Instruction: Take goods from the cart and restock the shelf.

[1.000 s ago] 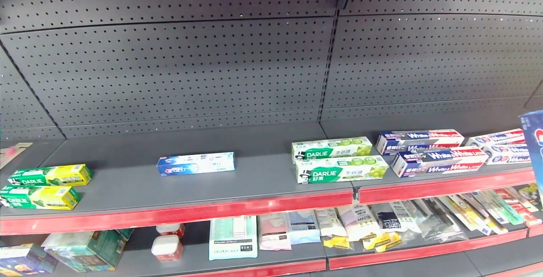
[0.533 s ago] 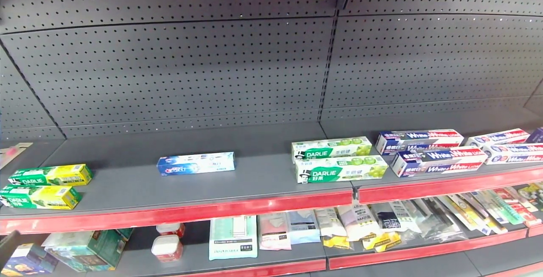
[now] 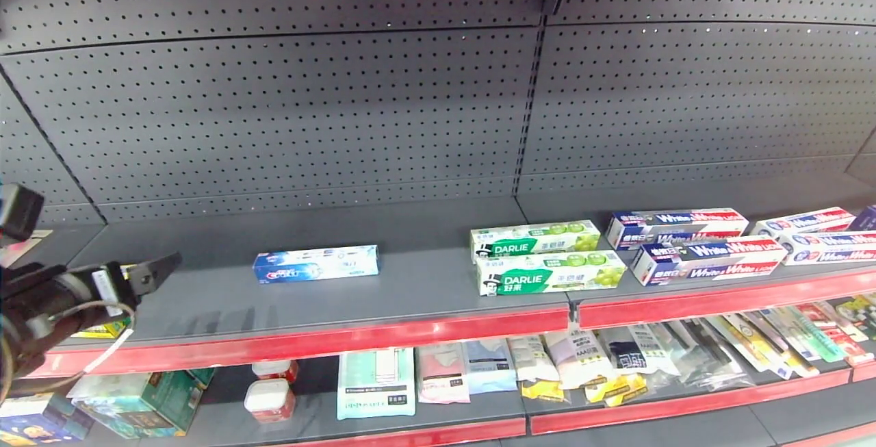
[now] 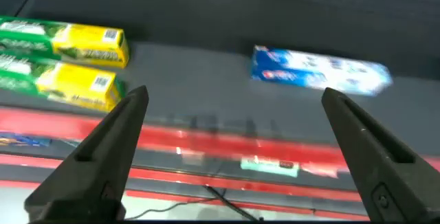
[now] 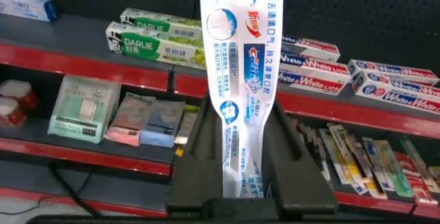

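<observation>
The right jaws are clamped on the lower part of a tall blue-and-white cardboard toothpaste box (image 5: 237, 80), which stands upright between them, out in front of the shelving and not touching it. The left jaws are spread wide with nothing between them. They hang at the left end of the grey metal shelf with a red front edge (image 3: 424, 283), just before that edge.

Right behind the left jaws two green-and-yellow toothpaste boxes (image 4: 65, 40) (image 4: 62, 83) lie flat side by side, one nearer the edge than the other. Farther along the same shelf one blue-and-white toothpaste box (image 3: 315, 263) lies alone on its long side, well apart from its neighbours. Past it come two white-and-green toothpaste boxes with apple pictures (image 3: 534, 239) (image 3: 551, 272), lying flat, one behind the other and just touching. Beyond those, on the next shelf section, four white boxes with blue and red bands (image 3: 677, 222) (image 3: 708, 260) (image 3: 804, 221) (image 3: 828, 247) lie in two pairs.

On the lower shelf (image 3: 438, 430) two small red jars with white lids (image 3: 270, 399) (image 3: 274, 369) stand one behind the other, beside a flat pale green packet (image 3: 376, 384) and a row of overlapping flat packets (image 3: 616, 358).
</observation>
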{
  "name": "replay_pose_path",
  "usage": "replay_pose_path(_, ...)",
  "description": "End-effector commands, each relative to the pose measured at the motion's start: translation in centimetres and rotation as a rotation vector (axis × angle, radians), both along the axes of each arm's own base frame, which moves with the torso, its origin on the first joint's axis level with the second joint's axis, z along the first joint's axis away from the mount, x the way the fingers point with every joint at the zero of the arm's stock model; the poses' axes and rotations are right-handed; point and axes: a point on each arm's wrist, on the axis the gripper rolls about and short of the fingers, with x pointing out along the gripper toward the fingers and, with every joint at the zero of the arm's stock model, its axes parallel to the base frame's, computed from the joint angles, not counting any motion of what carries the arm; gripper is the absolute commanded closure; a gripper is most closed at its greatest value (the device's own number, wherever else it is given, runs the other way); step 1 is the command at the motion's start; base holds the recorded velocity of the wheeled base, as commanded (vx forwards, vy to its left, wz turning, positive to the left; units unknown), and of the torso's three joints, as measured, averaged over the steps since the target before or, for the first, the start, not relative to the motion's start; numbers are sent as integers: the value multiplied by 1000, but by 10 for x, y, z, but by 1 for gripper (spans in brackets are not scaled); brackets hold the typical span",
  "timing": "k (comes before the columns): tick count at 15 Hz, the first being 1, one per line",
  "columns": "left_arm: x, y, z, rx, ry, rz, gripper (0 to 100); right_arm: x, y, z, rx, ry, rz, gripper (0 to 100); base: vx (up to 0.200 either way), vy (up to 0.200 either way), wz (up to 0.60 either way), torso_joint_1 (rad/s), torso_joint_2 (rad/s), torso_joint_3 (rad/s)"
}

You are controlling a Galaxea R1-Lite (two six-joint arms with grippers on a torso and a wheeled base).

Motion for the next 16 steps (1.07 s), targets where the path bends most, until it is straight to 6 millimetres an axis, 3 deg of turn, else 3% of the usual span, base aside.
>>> replay_pose_path(1, 70, -13, -32, 3, 126, -47, 0, 0, 0, 1, -1, -5, 1, 100, 0, 0, 0, 0, 0, 0)
replay_pose_path(5, 113, -41, -53, -7, 137, -179, 0, 4, 0, 1, -1, 21, 7, 100, 0, 0, 0, 0, 0, 0)
replay_pose_path(7, 151, -55, -61, 13, 127, -172, 0, 6, 0, 0, -1, 38, 9, 100, 0, 0, 0, 0, 0, 0)
replay_pose_path(9, 177, -67, -63, 21, 110, -177, 0, 8, 0, -1, -14, 46, 11, 100, 0, 0, 0, 0, 0, 0)
replay_pose_path(12, 190, -92, -58, 19, 181, -229, 0, 9, 0, -4, -19, 59, 13, 100, 0, 0, 0, 0, 0, 0)
replay_pose_path(16, 213, -107, -62, -1, 202, -199, 0, 9, 0, -8, -18, 70, 14, 100, 0, 0, 0, 0, 0, 0)
